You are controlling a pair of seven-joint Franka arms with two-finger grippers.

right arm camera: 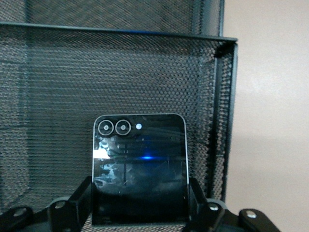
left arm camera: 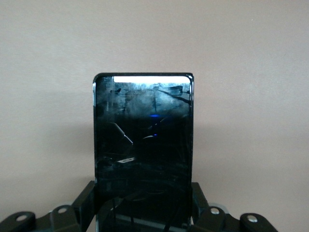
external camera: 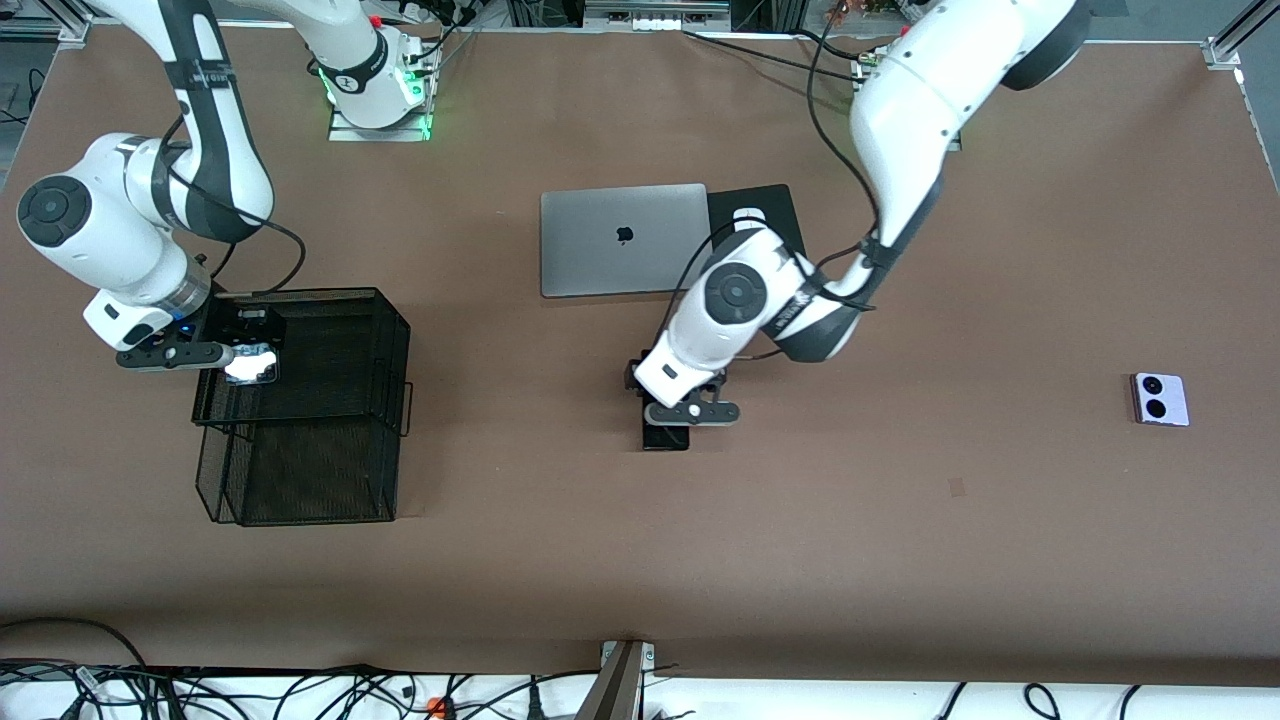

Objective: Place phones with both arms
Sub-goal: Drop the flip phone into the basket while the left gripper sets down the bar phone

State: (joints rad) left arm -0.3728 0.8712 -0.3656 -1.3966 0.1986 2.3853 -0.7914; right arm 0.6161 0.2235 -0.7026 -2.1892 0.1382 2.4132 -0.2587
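Note:
My right gripper [external camera: 250, 358] is over the upper tier of the black mesh tray [external camera: 330, 350]. It is shut on the small square black flip phone [right arm camera: 139, 166], which glares white in the front view [external camera: 250, 362]. My left gripper [external camera: 668, 420] is low over the middle of the table, shut on the long slim black slab phone [left arm camera: 143, 140], whose end pokes out below the fingers [external camera: 665, 438]. I cannot tell whether that phone touches the table. The lavender-white phone [external camera: 1160, 399], with two black circles, lies alone on the table toward the left arm's end.
A closed grey laptop [external camera: 620, 240] lies farther from the front camera than the left gripper. A white mouse [external camera: 749, 214] sits on a black pad [external camera: 775, 205] beside it. The mesh tray has a lower tier [external camera: 310, 470] nearer the camera. In the right wrist view mesh walls [right arm camera: 145, 72] surround the flip phone.

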